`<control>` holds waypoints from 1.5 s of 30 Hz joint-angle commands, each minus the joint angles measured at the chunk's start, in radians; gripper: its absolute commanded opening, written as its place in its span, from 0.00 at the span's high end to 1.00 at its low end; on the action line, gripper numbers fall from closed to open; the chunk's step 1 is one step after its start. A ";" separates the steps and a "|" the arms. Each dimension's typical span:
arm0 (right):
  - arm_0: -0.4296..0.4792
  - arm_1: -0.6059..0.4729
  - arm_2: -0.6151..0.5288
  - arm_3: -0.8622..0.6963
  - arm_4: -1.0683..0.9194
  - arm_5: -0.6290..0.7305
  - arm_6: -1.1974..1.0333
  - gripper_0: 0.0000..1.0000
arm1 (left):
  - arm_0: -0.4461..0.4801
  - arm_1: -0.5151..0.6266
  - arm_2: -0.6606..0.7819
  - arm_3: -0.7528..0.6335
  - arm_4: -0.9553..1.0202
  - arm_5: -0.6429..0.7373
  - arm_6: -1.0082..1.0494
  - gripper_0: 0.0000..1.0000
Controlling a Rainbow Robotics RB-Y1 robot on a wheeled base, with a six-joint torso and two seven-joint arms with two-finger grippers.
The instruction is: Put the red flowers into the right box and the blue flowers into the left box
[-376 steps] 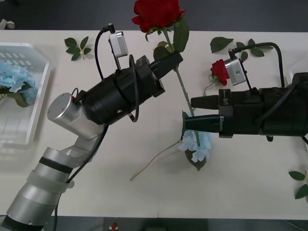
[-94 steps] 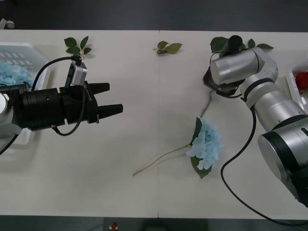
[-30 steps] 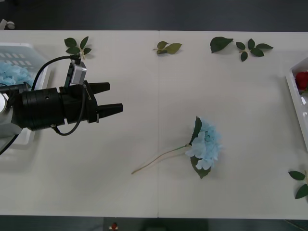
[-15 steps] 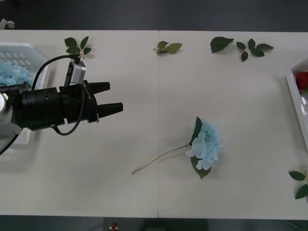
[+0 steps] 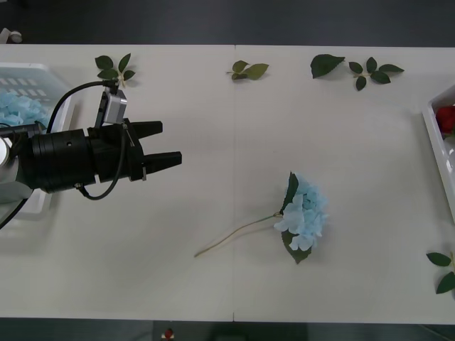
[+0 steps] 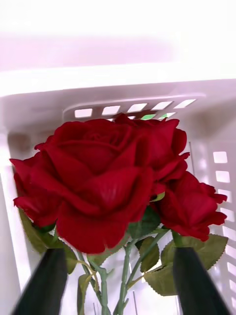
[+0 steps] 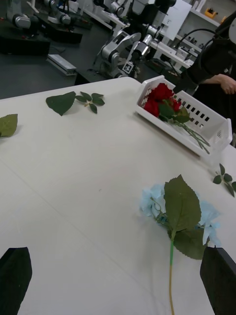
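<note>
White slotted left box (image 5: 50,92) at the frame's left edge holds blue flowers (image 5: 18,110). Left gripper (image 5: 167,145) remains stationary at centre-left, fingers apart, empty. One blue hydrangea (image 5: 304,215) lies right of centre on the cream table (image 5: 213,106). Right arm has withdrawn from the table; right gripper (image 6: 118,283), fingers spread, hovers over red flowers (image 6: 103,182) in the right box (image 5: 435,135). Red sorting judged complete.
</note>
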 commanded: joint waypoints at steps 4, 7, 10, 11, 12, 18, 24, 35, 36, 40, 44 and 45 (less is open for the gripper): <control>-0.012 -0.064 -0.006 -0.009 -0.023 0.010 0.018 0.00 | -0.021 0.027 0.023 -0.021 0.013 0.005 -0.032 0.00; -0.012 -0.064 -0.017 -0.026 -0.033 0.041 0.015 0.00 | -0.021 0.027 0.023 -0.021 0.013 0.006 -0.032 0.00; -0.004 -0.062 -0.040 -0.067 -0.049 0.108 -0.008 0.00 | -0.021 0.027 0.023 -0.021 0.013 0.005 -0.032 0.00; 0.002 -0.062 -0.048 -0.084 -0.053 0.130 -0.031 0.00 | -0.021 0.027 0.023 -0.022 0.013 0.005 -0.032 0.00; 0.006 -0.062 -0.054 -0.115 -0.054 0.165 -0.068 0.00 | -0.021 0.027 0.023 -0.021 0.013 0.006 -0.032 0.00; 0.057 -0.056 -0.057 -0.342 -0.056 0.309 -0.344 0.00 | -0.021 0.027 0.023 -0.021 0.013 0.006 -0.032 0.00; 0.109 -0.021 -0.057 -0.583 -0.019 0.447 -0.637 0.00 | -0.021 0.027 0.023 -0.021 0.013 0.006 -0.032 0.00; 0.184 0.142 -0.054 -0.981 0.128 0.716 -1.056 0.00 | -0.020 0.027 0.023 -0.021 0.013 0.006 -0.032 0.00; 0.189 0.152 -0.054 -1.004 0.127 0.733 -1.088 0.00 | -0.020 0.027 0.023 -0.021 0.013 0.006 -0.032 0.00; 0.215 0.201 -0.049 -1.119 0.128 0.802 -1.221 0.00 | -0.020 0.027 0.023 -0.021 0.013 0.006 -0.032 0.00; 0.246 0.232 -0.037 -1.201 0.141 0.820 -1.292 0.00 | -0.018 0.027 0.023 -0.021 0.014 0.006 -0.032 0.00; 0.266 0.232 -0.032 -1.227 0.139 0.806 -1.315 0.00 | -0.018 0.027 0.023 -0.021 0.014 0.006 -0.032 0.00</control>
